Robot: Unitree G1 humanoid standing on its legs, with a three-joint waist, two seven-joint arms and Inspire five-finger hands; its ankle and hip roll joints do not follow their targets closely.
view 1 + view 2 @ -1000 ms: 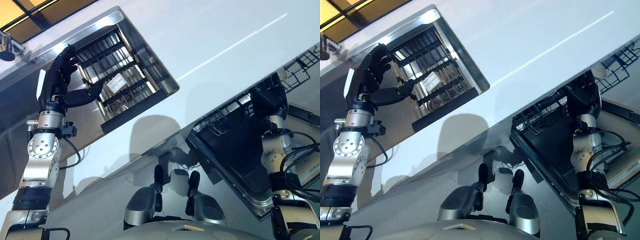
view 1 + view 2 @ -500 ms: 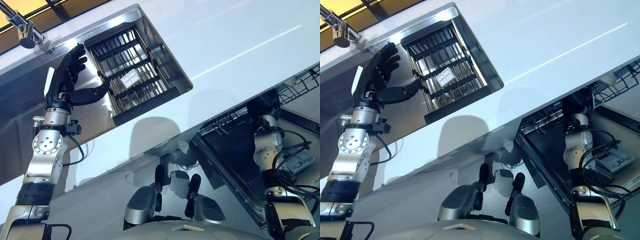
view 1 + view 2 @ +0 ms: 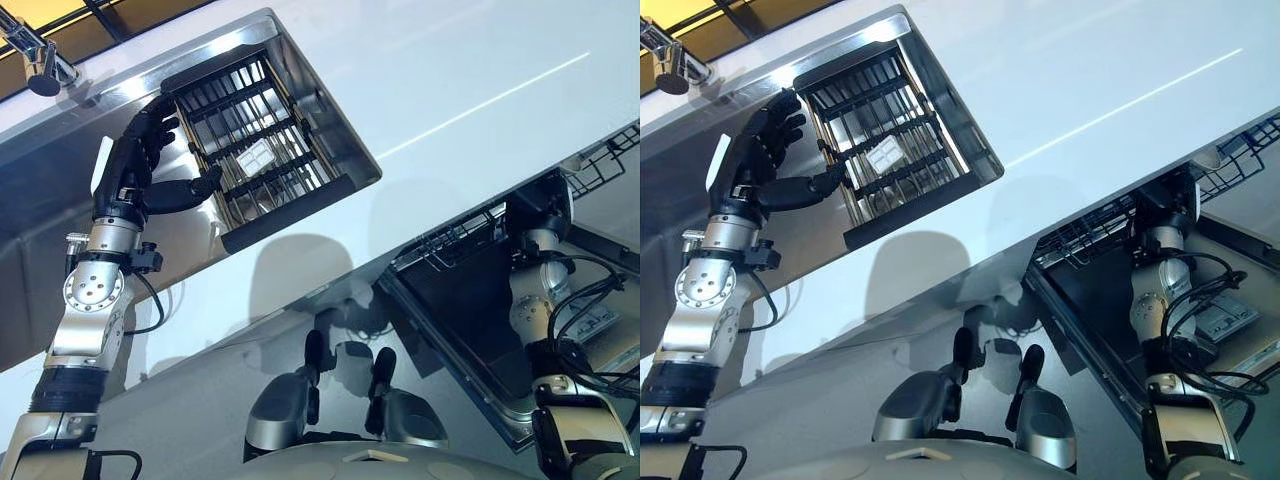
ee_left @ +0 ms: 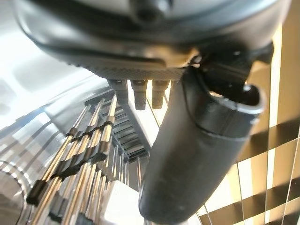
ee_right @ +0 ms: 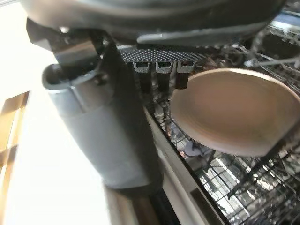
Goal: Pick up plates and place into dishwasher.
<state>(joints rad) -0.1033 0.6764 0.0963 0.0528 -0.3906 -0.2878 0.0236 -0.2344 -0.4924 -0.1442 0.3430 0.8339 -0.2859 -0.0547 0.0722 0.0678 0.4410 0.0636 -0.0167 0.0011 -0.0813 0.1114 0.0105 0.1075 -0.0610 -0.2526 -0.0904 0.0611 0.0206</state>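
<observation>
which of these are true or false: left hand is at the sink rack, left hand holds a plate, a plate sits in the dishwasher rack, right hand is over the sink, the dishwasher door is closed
1. The left hand is at the dish rack in the sink. True.
2. The left hand holds a plate. False: its fingers are straight and hold nothing, with the thumb reaching toward the rack bars.
3. A plate sits in the dishwasher rack. True, seen in the right wrist view.
4. The right hand is over the sink. False: the right hand is down at the dishwasher rack.
5. The dishwasher door is closed. False: the dishwasher door is open and the wire rack is exposed.
</observation>
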